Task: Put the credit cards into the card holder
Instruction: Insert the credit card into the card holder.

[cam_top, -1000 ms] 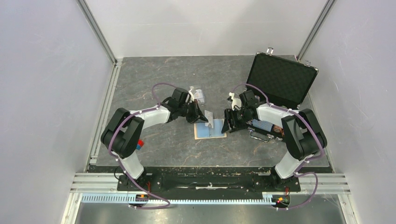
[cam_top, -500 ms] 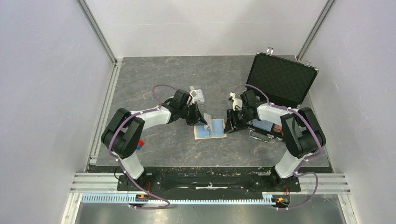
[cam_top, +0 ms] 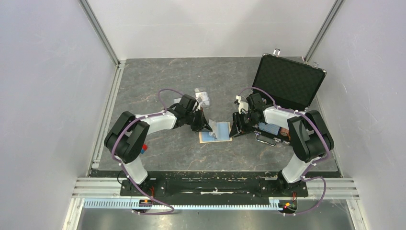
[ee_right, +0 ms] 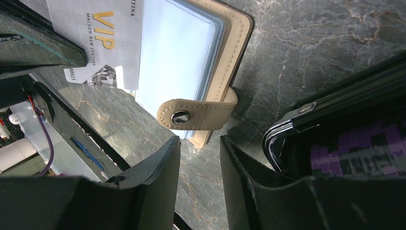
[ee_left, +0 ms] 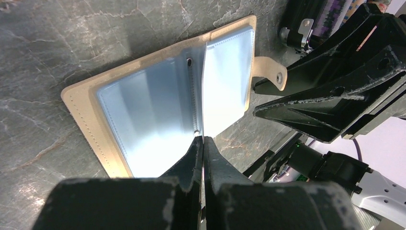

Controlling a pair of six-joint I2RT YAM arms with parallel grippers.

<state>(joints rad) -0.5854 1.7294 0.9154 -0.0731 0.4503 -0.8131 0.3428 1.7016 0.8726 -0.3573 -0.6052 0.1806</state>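
Observation:
The card holder [cam_top: 216, 133] lies open on the table, tan with light blue pockets [ee_left: 153, 110]. My left gripper [cam_top: 207, 124] is shut on a white credit card [ee_right: 95, 38] printed "VIP". It holds the card on edge over the holder's middle fold; in the left wrist view the closed fingertips [ee_left: 202, 140] point at that fold. My right gripper [cam_top: 237, 127] is open and empty, its jaws [ee_right: 200, 143] just off the holder's snap tab [ee_right: 196, 114]. A second pale card [cam_top: 203, 98] lies behind the left gripper.
An open black case [cam_top: 287, 86] stands at the back right, its near half [ee_right: 335, 143] close beside the right gripper. A red and blue block [cam_top: 143, 149] sits by the left arm's base. White walls enclose the table.
My left gripper has moved a little nearer, bringing the card over the card holder. The right arm has not visibly moved.

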